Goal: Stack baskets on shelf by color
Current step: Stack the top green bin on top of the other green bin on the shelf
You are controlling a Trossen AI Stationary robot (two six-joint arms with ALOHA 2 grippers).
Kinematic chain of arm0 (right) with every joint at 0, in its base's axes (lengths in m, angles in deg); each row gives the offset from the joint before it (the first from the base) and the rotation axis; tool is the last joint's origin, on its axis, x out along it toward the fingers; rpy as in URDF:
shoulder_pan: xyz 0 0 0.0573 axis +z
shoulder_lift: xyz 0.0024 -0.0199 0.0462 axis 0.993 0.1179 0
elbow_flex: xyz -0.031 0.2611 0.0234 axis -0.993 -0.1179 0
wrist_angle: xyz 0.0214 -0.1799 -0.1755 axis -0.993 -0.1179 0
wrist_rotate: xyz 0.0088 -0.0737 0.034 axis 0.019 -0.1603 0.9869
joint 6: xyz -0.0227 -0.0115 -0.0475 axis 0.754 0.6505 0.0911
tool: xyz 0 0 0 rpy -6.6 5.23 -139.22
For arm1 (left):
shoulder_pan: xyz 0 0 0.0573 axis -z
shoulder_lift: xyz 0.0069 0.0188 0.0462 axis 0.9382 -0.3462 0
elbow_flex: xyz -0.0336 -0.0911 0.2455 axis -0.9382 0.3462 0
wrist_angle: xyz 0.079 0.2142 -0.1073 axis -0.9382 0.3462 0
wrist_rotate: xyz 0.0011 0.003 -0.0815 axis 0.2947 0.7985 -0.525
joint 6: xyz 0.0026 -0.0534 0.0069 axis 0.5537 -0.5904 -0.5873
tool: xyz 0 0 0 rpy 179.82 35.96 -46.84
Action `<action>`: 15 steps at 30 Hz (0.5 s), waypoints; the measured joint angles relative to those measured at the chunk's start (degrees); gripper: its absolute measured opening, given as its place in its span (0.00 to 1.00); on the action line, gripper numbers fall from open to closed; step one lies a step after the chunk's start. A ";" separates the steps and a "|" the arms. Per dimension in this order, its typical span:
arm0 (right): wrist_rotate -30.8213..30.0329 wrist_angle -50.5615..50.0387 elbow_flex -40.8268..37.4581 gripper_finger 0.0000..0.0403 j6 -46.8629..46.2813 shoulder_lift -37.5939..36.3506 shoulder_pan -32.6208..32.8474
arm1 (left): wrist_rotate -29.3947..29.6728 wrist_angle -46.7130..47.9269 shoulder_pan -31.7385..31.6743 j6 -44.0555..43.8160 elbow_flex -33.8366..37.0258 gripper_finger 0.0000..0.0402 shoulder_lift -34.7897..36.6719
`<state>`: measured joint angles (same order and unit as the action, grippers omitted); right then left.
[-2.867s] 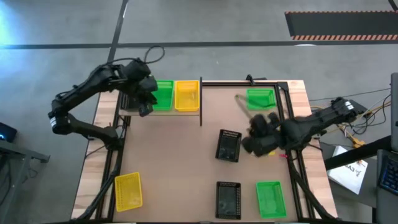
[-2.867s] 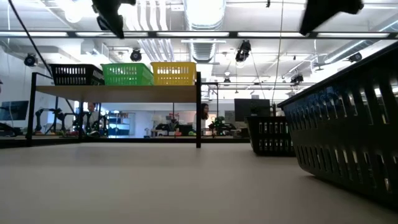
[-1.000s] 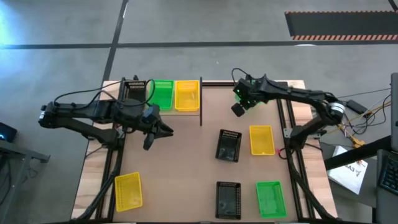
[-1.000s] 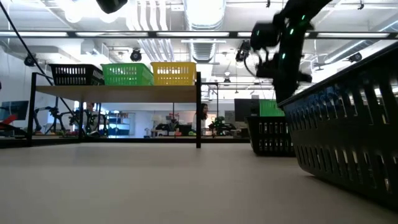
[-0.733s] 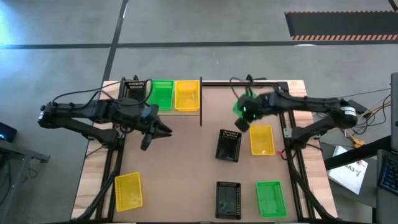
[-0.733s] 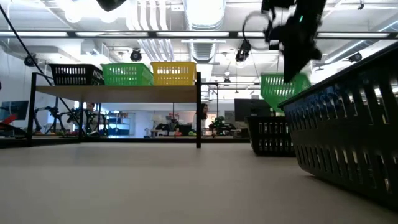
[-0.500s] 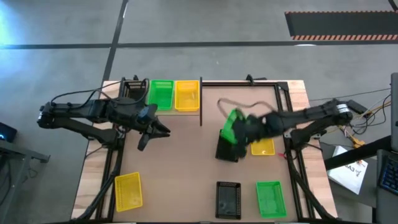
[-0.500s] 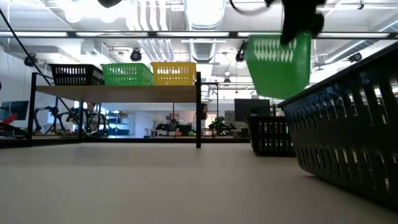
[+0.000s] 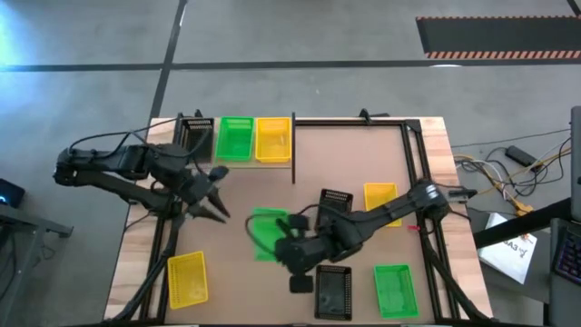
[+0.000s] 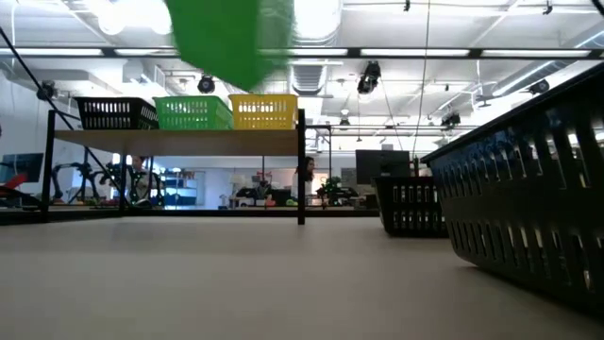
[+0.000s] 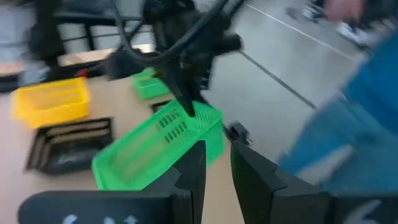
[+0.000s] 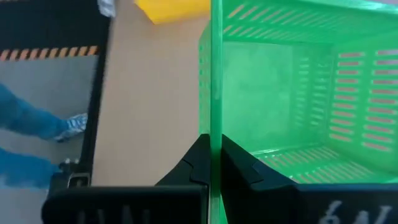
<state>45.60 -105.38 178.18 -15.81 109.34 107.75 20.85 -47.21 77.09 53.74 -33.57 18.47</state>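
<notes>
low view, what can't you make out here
- Carried green plastic mesh basket: motion-blurred and cut by the top edge; no claw shows holding it.
- Near black mesh basket: cut by the right edge.
- Black basket on the light-wood shelf, high view: partly hidden by the left arm.

The shelf [image 9: 191, 162] bears three baskets — black [image 9: 194, 135], green [image 9: 236, 138], yellow [image 9: 272, 138]; five lie on the brown table [image 9: 263, 195].

Grey concrete floor [image 9: 300, 36] surrounds the brown tabletop [image 9: 272, 191], crossed by dark lines. A striped hazard mat [image 9: 497, 36] lies far off. Ceiling lights [image 10: 316, 19] glow above.
</notes>
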 joint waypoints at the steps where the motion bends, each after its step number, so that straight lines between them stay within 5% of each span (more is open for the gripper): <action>1: 0.04 0.04 3.09 0.02 3.83 1.72 0.04 | -1.15 0.27 0.74 2.22 0.00 0.15 -0.26; 4: 1.24 0.61 9.73 0.02 13.13 5.93 0.03 | -2.13 1.69 3.29 6.55 -0.15 0.18 -1.33; 12: 1.84 3.07 5.24 0.02 18.03 4.63 -0.67 | -1.81 6.04 7.40 10.97 -0.73 0.41 -7.59; 15: 1.18 2.73 5.46 0.02 19.57 4.52 -0.88 | 2.58 7.47 7.78 11.67 -0.35 0.48 -10.78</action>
<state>46.78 -102.65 183.64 3.75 113.87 106.87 23.43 -39.73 84.87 65.41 -33.91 7.70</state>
